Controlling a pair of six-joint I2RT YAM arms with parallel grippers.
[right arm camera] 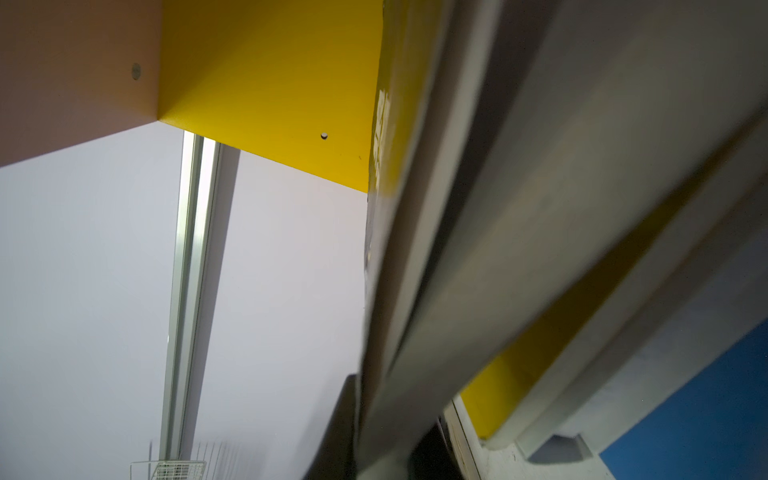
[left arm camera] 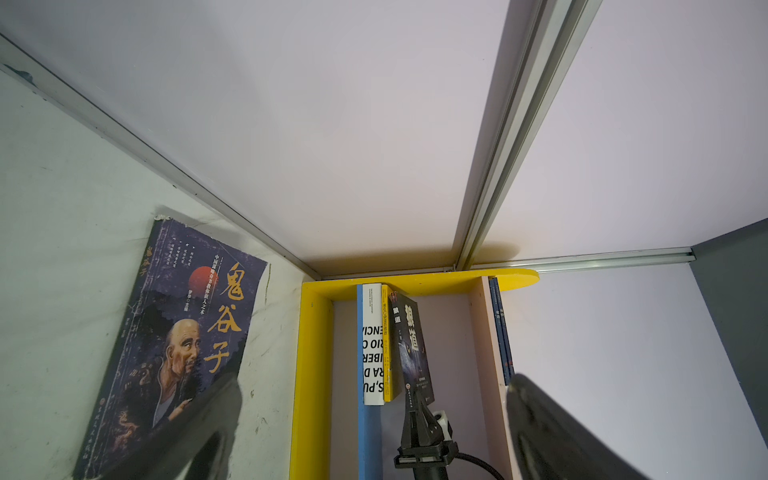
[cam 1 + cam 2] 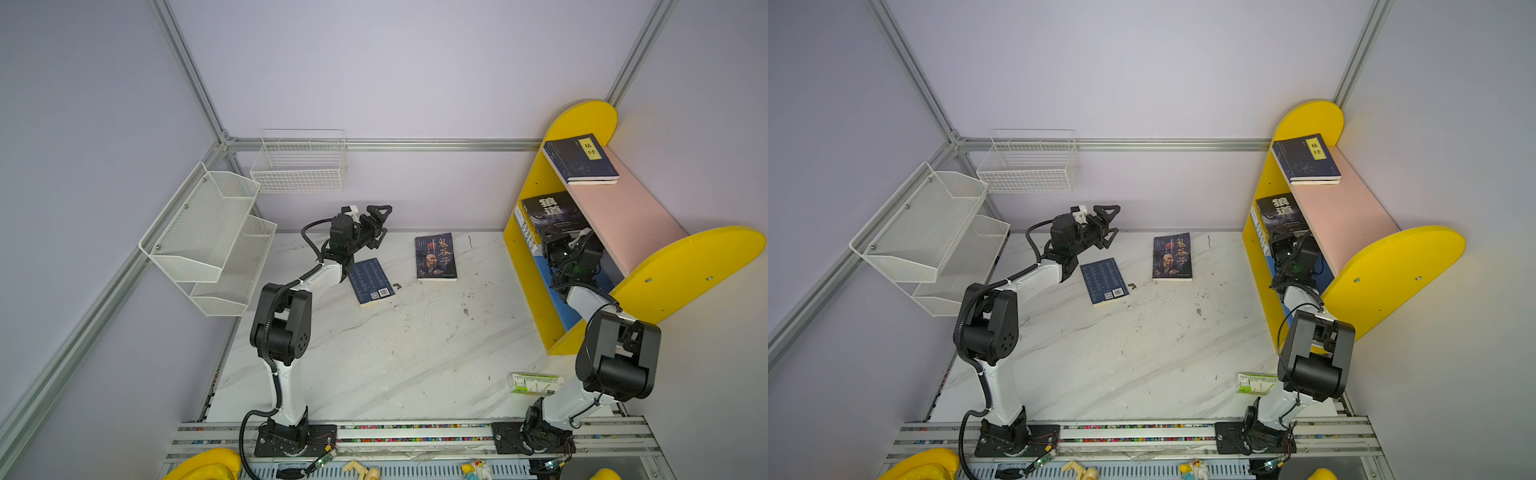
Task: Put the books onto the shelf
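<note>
1. A scuffed, marble-patterned table (image 3: 395,365) fills both top views. It is walled in by pale panels and aluminium rails.
2. The shelf (image 3: 685,266) stands at the table's right edge, with glossy yellow rounded side panels, a pink upper board (image 3: 623,220) and a blue lower board (image 2: 370,436).
3. A white mesh rack (image 3: 208,232) and a wire basket (image 3: 299,166) hang at far left. The top views show them whole, and the right wrist view catches only a corner of the basket.
4. A navy book with a yellow label (image 3: 579,160) lies flat on the far end of the pink board.
5. The left wrist view and both top views show the stack on the blue board. A white book with black lettering (image 2: 372,345) is at the bottom, a yellow book (image 2: 386,345) lies on it, and the wolf-cover book (image 2: 411,345) tilts on top.
6. The sage-cover book (image 3: 436,257) lies face up at far centre of the table. A navy book (image 3: 371,281) lies face down to its left, barcode showing, and only the top views show it.
7. The right gripper (image 2: 417,409) reaches between the boards, pinched shut on the wolf-cover book's raised near edge. Its own camera shows blurred page edges.
8. The left gripper (image 3: 380,226) hovers at far left-centre, its jaws spread wide and holding nothing.
9. A small green-and-white box (image 3: 534,382) sits near right.
</note>
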